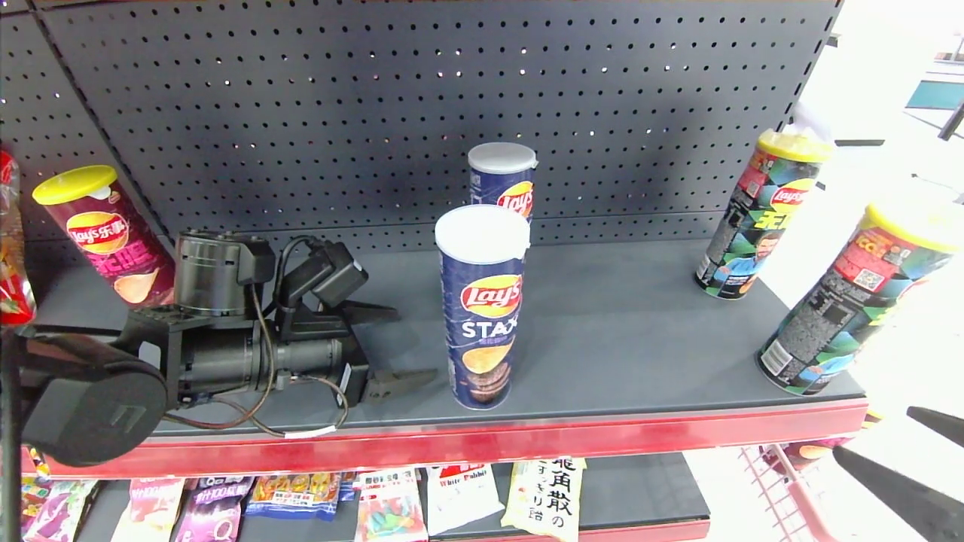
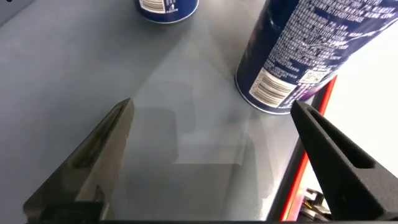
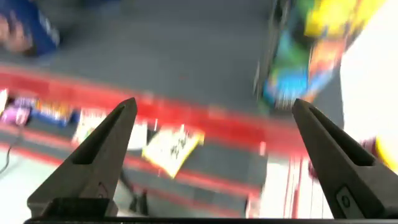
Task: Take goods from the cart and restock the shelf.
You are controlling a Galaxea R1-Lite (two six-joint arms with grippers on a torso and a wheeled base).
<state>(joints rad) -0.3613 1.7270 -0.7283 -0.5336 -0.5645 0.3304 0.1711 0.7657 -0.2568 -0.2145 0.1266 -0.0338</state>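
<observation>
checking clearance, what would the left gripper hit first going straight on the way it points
Probably the front blue can, just ahead of the open left gripper; the finger nearer the shelf edge looks lined up with it, though depth is unclear.

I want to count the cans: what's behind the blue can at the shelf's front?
A second blue can stands behind the front blue can, near the pegboard. Only its lid and top show; the rest is covered.

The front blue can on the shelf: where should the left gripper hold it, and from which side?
Probably the mid-body of the front blue can, approached level from the robot's left: it stands upright and round, and the open left gripper sits beside it there.
</observation>
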